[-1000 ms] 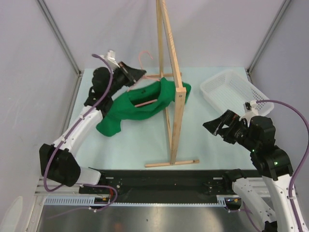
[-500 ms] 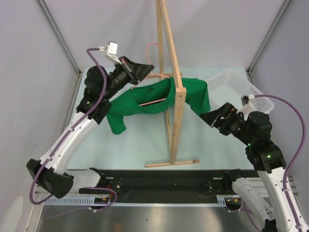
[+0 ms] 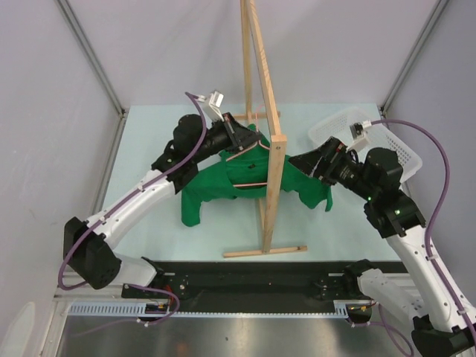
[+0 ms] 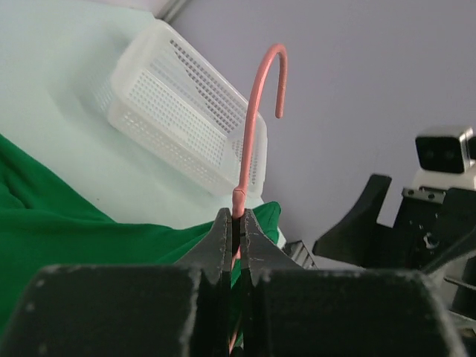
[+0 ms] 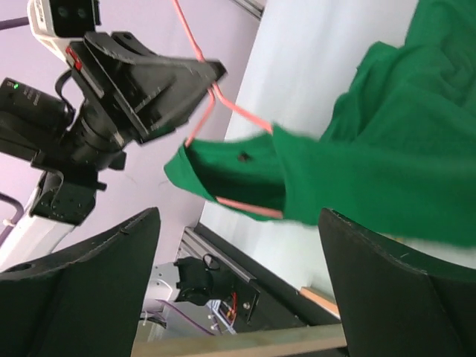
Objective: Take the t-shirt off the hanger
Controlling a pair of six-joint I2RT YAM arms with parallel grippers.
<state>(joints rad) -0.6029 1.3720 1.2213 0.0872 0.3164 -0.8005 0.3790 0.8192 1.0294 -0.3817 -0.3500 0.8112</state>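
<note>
Expect the shirt (image 3: pixel 202 195) to handle as light, soft cloth: it crumples and drapes rather than sliding as one piece. Take hold at a sleeve or hem edge, pinching a fold. The hanger (image 4: pixel 255 111) is thin, stiff wire and may snag in the collar.

The left gripper (image 4: pixel 233 223) is clamped on the hanger's neck, just below the hook. The right gripper (image 5: pixel 238 214) stands wide, holding nothing, just beside the shirt's right sleeve.

The shirt hangs on the hanger above the table (image 3: pixel 216 232), against the rack (image 3: pixel 268 89) upright, between both grippers. Its shoulder line, the long axis, runs left to right. The hook points up and the hem hangs down.
</note>
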